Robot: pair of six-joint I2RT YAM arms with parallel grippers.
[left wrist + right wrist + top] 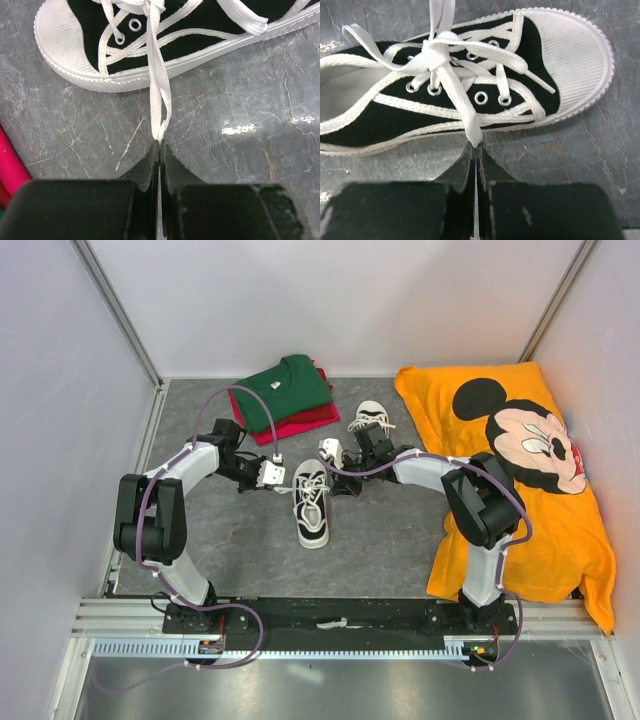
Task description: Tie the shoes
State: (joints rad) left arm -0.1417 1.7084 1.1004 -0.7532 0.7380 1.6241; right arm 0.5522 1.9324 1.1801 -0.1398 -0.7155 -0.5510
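Note:
One black sneaker (312,504) with a white toe cap lies mid-table, toe away from me, between my two grippers. The second sneaker (371,416) lies farther back. My left gripper (272,476) is shut on a white lace loop (159,107) that runs taut up to the shoe (150,40). My right gripper (334,454) is shut on the other lace loop (460,105), which leads to a knot (434,50) over the shoe's eyelets (470,95). Both laces are pinched at the fingertips.
A folded green shirt (283,388) lies on a red one (300,423) at the back. An orange Mickey Mouse cloth (520,480) covers the right side. White walls enclose the dark grey table (380,540).

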